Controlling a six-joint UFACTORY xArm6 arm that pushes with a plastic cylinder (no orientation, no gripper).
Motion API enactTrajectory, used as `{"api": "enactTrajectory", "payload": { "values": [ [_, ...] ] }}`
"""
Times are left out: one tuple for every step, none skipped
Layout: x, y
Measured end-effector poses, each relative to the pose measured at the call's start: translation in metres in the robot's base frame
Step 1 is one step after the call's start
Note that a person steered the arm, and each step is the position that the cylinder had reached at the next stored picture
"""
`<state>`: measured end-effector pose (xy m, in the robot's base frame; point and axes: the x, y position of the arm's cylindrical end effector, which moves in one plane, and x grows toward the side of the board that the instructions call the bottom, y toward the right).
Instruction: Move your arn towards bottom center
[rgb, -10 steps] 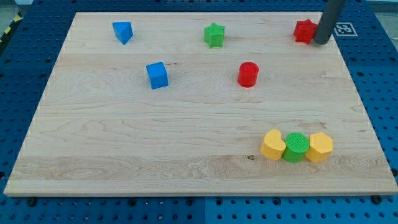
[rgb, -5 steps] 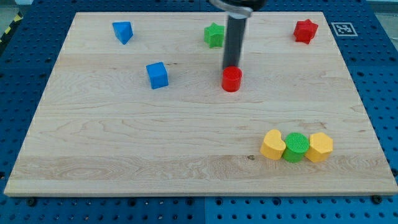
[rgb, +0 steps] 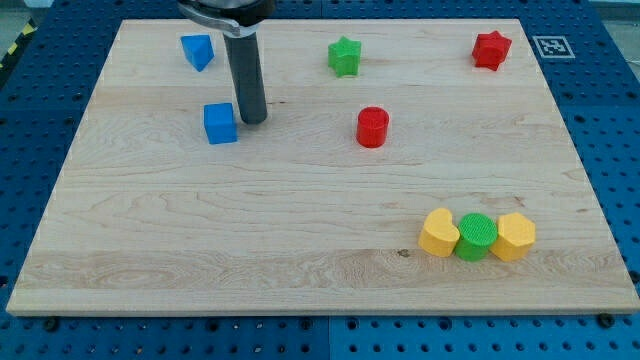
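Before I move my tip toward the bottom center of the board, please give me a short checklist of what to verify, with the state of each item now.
1. Tip position known: my tip is on the board, just to the view's right of the blue cube. Ok.
2. Tip free of the blue cube: they look touching or nearly so. Cannot tell.
3. Straight path down to the bottom center: no block lies on it. Ok.
4. Red cylinder: well to the view's right of the path. Ok.
5. Yellow-green-yellow row: right of the bottom center, off the path. Ok.
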<state>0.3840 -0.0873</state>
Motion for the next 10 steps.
{"api": "enactTrajectory", "payload": {
  "values": [
    [0.009, -0.011],
    [0.029, -0.024],
    [0.033, -0.025],
    [0.028, -0.025],
    [0.027, -0.025],
    [0.017, 0.001],
    [0.046, 0.018],
    [0.089, 0.023],
    [0.144, 0.052],
    [0.183, 0.114]
  ]
}}
